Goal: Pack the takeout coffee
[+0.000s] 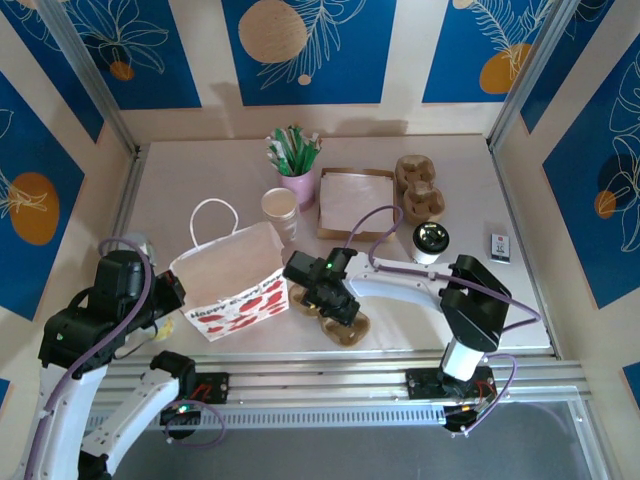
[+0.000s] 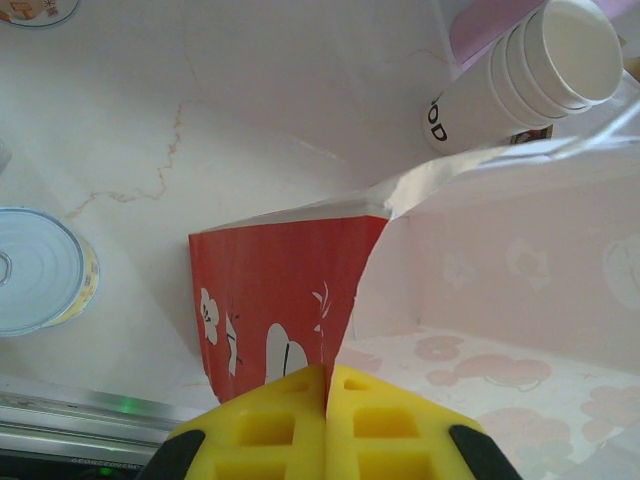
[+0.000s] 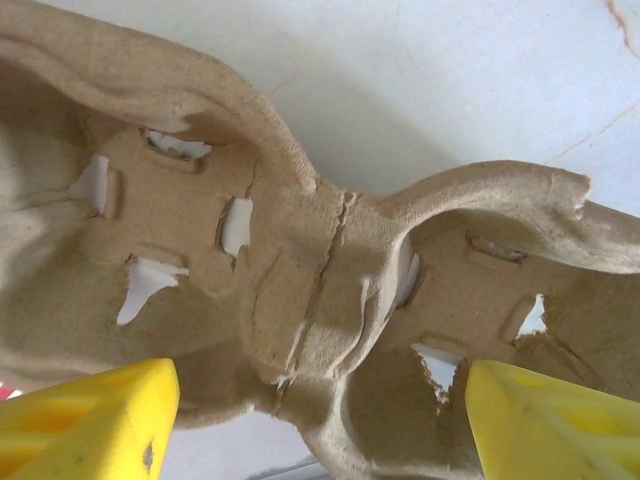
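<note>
Top external view, centre left: the white paper bag with red flower print stands open, its rim pinched by the closed left gripper. Lower centre, the right gripper straddles the brown pulp cup carrier, jaws wide. The black-lidded white takeout coffee stands right of centre. Squeezing the carrier's cracked middle may buckle it.

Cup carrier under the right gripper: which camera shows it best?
The right wrist view: the cup carrier lies close up, both pockets and the cracked middle ridge plain, between the open fingers of the right gripper. In the top external view that gripper covers most of it.
</note>
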Robot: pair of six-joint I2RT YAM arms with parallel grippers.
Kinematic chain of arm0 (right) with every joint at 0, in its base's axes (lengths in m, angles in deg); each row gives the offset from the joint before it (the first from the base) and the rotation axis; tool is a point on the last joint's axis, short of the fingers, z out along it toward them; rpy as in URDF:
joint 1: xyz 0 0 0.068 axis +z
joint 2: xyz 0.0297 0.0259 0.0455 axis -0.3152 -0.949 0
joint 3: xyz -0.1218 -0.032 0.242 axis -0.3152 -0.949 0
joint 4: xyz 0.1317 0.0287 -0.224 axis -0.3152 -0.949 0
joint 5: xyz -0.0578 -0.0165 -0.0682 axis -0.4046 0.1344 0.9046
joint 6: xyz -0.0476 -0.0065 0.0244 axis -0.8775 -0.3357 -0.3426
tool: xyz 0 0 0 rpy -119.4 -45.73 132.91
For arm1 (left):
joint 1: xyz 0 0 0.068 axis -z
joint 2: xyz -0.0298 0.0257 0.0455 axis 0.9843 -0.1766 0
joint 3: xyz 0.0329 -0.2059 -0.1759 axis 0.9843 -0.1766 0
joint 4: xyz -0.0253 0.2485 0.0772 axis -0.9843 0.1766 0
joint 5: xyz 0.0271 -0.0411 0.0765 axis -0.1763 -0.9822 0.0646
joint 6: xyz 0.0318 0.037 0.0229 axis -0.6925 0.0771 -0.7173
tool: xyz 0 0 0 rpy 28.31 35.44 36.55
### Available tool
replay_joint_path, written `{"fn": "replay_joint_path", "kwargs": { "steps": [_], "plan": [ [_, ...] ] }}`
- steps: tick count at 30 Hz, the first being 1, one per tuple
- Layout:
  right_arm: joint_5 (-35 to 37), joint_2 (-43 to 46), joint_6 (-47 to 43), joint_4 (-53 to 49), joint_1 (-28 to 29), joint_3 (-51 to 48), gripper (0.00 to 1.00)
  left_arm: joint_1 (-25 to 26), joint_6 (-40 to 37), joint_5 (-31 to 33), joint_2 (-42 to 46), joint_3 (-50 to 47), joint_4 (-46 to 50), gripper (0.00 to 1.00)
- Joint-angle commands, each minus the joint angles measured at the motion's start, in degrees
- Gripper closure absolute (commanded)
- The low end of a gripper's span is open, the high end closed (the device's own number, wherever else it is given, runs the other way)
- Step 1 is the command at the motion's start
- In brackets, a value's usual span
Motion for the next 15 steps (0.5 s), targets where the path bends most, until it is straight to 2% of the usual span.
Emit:
{"fn": "replay_joint_path", "kwargs": {
  "steps": [1, 10, 15],
  "plan": [
    [-2.31, -1.59, 2.04, 0.61, -0.74, -1.31, 0.25, 0.59, 0.13, 0.39, 0.31, -0.79, -1.01, 1.0],
    [-3.44, -5.01, 0.72, 1.63, -2.06, -1.23, 0.34, 0.58, -0.36, -0.27, 0.48, -1.75, -1.57, 1.0],
    [-4.26, -6.18, -0.07, 2.3, -2.6, -1.48, 0.42, 0.58, -1.04, -0.23, 0.56, -1.73, -1.61, 1.0]
  ]
}}
